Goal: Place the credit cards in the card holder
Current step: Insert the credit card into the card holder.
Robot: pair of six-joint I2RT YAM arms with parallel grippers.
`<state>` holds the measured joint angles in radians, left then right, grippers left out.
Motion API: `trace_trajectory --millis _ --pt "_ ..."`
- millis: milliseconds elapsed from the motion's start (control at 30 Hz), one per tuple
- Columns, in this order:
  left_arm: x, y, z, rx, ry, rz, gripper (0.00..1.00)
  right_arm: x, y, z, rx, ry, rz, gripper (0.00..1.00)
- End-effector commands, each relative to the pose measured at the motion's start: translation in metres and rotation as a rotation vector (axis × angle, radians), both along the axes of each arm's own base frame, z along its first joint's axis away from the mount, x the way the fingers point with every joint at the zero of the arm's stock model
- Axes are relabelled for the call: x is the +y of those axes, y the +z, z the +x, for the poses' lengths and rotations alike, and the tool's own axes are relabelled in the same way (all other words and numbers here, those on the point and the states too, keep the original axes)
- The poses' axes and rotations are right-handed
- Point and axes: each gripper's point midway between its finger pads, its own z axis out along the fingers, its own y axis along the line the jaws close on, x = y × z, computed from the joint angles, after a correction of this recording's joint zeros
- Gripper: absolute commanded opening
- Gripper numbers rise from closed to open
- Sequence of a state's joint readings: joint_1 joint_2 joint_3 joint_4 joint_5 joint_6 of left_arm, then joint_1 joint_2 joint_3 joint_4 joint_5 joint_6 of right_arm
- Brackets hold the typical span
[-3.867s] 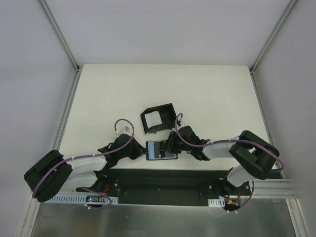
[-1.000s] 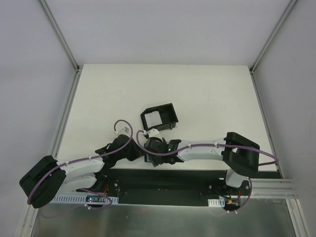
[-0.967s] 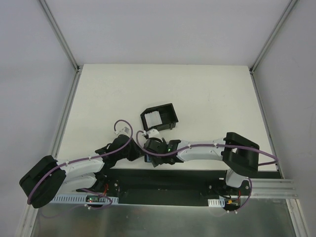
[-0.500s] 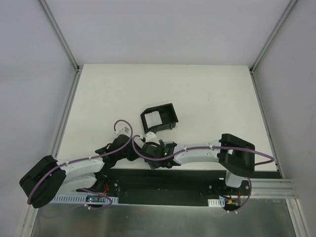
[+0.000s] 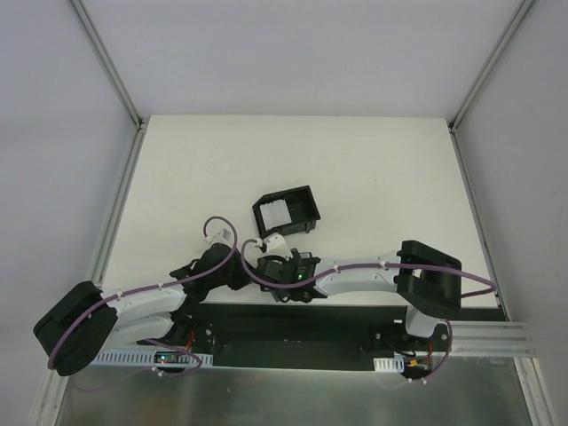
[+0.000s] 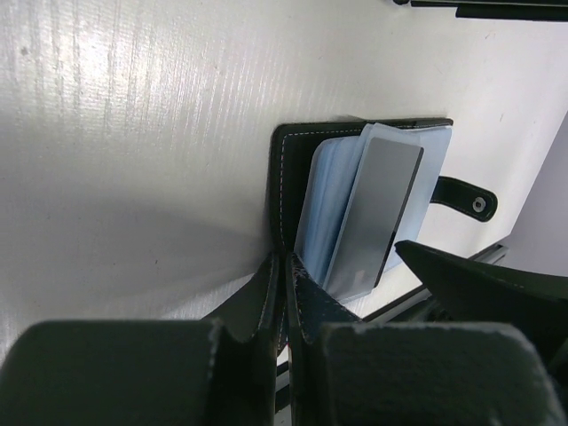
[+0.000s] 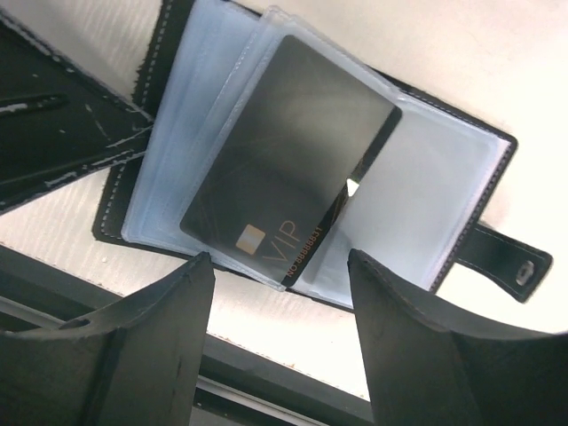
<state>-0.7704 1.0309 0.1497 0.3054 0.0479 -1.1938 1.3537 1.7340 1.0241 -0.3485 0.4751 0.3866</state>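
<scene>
From above, the two arms meet at the near edge of the white table [image 5: 373, 169]. The left gripper [image 5: 241, 275] and the right gripper [image 5: 273, 266] are crowded so close together that the card holder beneath them is almost entirely hidden. Only this view shows the whole black box [image 5: 306, 206], at about 12 o'clock from the grippers and apart from them. A pale stack of credit cards [image 5: 277, 213] lies inside it.

The left wrist camera shows the card holder [image 6: 280, 177] lying open and flat on the table. The left gripper's jaws are pressed together on the black cover at the holder's 8 o'clock edge, pinning it. A card sits in the clear sleeves [image 6: 324, 195], but here it looks only flat and grey.

The right wrist camera looks straight down into the holder and shows more. The dark card [image 7: 293, 151] bears gold "VIP" lettering and a small chip mark, and sits tilted inside a sleeve. Its 2 o'clock corner overlaps the pale page beside it. The snap tab [image 7: 508, 262] sticks out at 4 o'clock. The left gripper's hold shows at 10 o'clock. The right gripper's jaws stand well apart above the near edge of the holder, with nothing between them.
</scene>
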Motion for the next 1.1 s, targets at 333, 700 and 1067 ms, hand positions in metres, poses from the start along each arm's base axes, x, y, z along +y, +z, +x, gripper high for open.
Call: trace_trajectory --millis 333,700,1067 --pt "0.011 -0.013 -0.009 0.030 0.012 0.032 0.00 -0.022 0.027 0.017 -0.090 -0.119 0.068 0.64" --pt "0.012 -0.015 -0.009 0.033 0.013 0.036 0.00 -0.051 0.037 0.026 -0.162 -0.234 0.092 0.64" --pt "0.011 -0.016 -0.008 0.034 0.012 0.037 0.00 -0.011 0.029 0.008 -0.052 -0.056 0.216 0.66"
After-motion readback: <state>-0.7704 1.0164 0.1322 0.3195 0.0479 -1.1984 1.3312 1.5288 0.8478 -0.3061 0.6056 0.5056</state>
